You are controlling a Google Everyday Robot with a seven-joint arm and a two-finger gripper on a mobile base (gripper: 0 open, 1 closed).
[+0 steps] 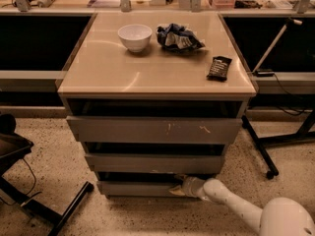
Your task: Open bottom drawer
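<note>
The bottom drawer (pixel 138 188) is the lowest of three grey handleless fronts in the cabinet under the beige top. Its plain front stands slightly forward, with a dark gap above it. My gripper (pixel 176 190) is at the right part of this front, at its top edge, on the end of my white arm (pixel 231 205), which comes in from the lower right. The middle drawer (pixel 152 163) with a pale chipped lower edge is just above it. The top drawer (pixel 152 130) has white scratches.
On the cabinet top (pixel 98 68) stand a white bowl (pixel 135 36), a crumpled blue bag (pixel 178 37) and a dark snack bar (pixel 219 68). A black chair base (pixel 59 210) is at the lower left. A black stand with a caster (pixel 263 156) is at the right.
</note>
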